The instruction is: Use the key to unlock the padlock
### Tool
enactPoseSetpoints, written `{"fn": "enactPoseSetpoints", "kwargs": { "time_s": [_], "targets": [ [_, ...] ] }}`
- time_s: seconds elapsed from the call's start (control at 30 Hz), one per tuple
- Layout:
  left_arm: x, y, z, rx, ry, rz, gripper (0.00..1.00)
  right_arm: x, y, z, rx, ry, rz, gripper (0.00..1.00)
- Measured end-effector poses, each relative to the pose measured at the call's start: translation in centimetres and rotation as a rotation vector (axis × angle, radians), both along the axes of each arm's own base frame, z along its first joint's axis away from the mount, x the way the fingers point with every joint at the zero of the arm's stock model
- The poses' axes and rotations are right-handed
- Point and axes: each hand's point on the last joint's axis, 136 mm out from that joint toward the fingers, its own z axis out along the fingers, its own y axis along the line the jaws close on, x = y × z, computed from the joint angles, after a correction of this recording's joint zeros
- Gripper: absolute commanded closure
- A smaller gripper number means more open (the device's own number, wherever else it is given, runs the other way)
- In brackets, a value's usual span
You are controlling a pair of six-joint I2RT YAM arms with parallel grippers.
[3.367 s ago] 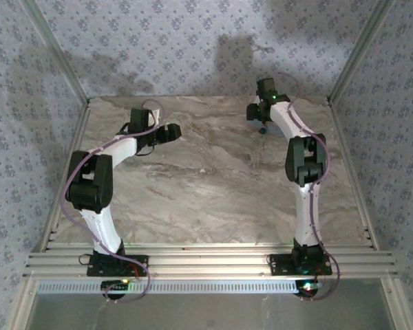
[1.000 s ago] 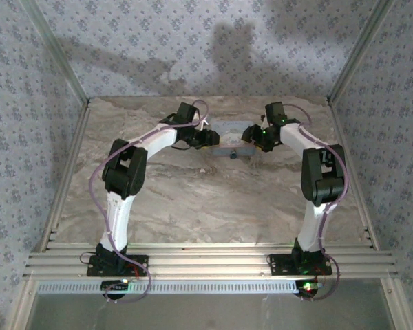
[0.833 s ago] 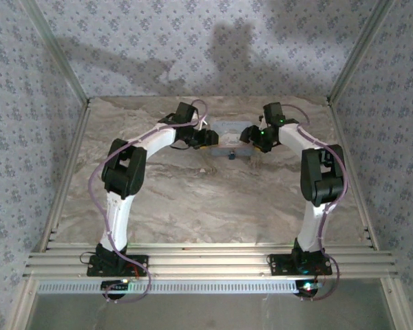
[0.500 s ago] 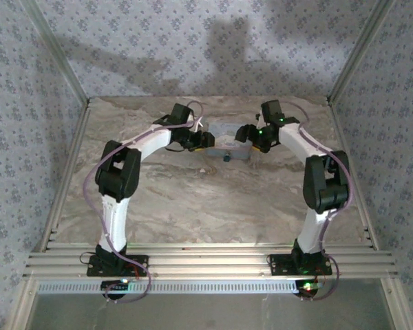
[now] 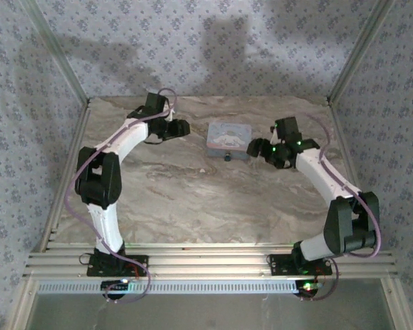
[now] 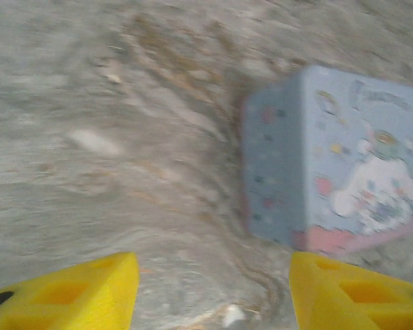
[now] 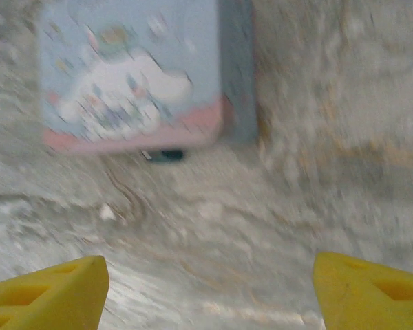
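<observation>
The padlock point(image 5: 228, 157) is seen as a small dark shape on the marbled table point(image 5: 193, 199), right against the near side of the pale blue cartoon tin point(image 5: 228, 135) — in the right wrist view it is tucked just under the tin's pink border. The left gripper point(image 5: 181, 128) is held to the tin's left and the right gripper point(image 5: 255, 147) to its right, both apart from it. Both pairs of yellow fingers point(image 6: 89, 295) are spread wide with nothing held — bare table is seen in each gap.

The tin point(image 5: 228, 135) was pale blue with a white cartoon and a pink band; the padlock point(image 7: 166, 156) was dark; the table point(image 5: 193, 199) was marbled beige.
</observation>
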Motion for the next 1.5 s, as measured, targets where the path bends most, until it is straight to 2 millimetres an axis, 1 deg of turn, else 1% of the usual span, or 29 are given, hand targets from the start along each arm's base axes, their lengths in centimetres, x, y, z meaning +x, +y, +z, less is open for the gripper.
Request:
{"fn": "enactPoseSetpoints", "kwargs": {
  "time_s": [0.07, 0.13, 0.23, 0.37, 0.5, 0.57, 0.63, 0.73, 0.83, 0.9, 1.0, 1.13, 1.3, 1.4, 1.5],
  "targets": [
    [1.6, 1.2, 0.2, 0.054, 0.01, 0.047, 0.43, -1.8, 0.2, -1.9, -0.014, 0.043, -0.001, 0.21],
    [3.5, 1.7, 0.5, 0.093, 0.0, 0.078, 0.46, -3.5, 0.7, -3.4, -0.024, 0.081, 0.001, 0.21],
    [5.6, 1.8, 0.0, 0.138, 0.0, 0.096, 0.51, -4.8, 1.7, -4.6, -0.034, 0.106, 0.01, 0.21],
    [7.5, 2.1, -2.4, 0.21, 0.03, 0.104, 0.54, -5.1, 3.0, -4.6, -0.043, 0.09, 0.03, 0.21],
    [9.3, 1.9, -4.7, 0.267, 0.049, 0.091, 0.54, -5.1, 3.5, -4.7, -0.059, 0.084, 0.032, 0.2],
    [10.1, 1.8, -5.3, 0.286, 0.044, 0.079, 0.54, -5.0, 3.5, -4.8, -0.069, 0.085, 0.03, 0.2],
    [10.8, 1.4, -5.4, 0.302, 0.026, 0.067, 0.54, -4.9, 3.5, -5.0, -0.077, 0.086, 0.027, 0.2],
    [10.9, 0.8, -5.2, 0.32, 0.009, 0.048, 0.55, -4.8, 3.5, -5.2, -0.084, 0.089, 0.027, 0.2],
    [10.6, -0.1, -4.9, 0.326, -0.005, 0.024, 0.6, -4.9, 3.5, -5.3, -0.089, 0.088, 0.026, 0.2],
    [10.6, -0.6, -5.0, 0.337, -0.013, 0.014, 0.61, -4.8, 3.5, -5.3, -0.094, 0.086, 0.026, 0.2],
    [10.5, -1.3, -5.9, 0.362, -0.017, 0.0, 0.61, -4.8, 3.5, -5.3, -0.096, 0.085, 0.022, 0.19],
    [10.1, -1.7, -8.2, 0.408, 0.006, -0.008, 0.61, -4.9, 3.6, -5.3, -0.099, 0.085, 0.021, 0.19],
    [9.9, -1.3, -10.4, 0.438, 0.038, -0.003, 0.61, -5.0, 3.8, -5.3, -0.1, 0.084, 0.027, 0.19],
    [10.1, -1.3, -10.2, 0.435, 0.032, 0.003, 0.62, -5.1, 3.9, -5.3, -0.101, 0.084, 0.03, 0.19],
    [10.1, -1.2, -10.4, 0.435, 0.037, 0.006, 0.63, -5.1, 4.0, -5.3, -0.102, 0.084, 0.03, 0.19]
  ]
}}
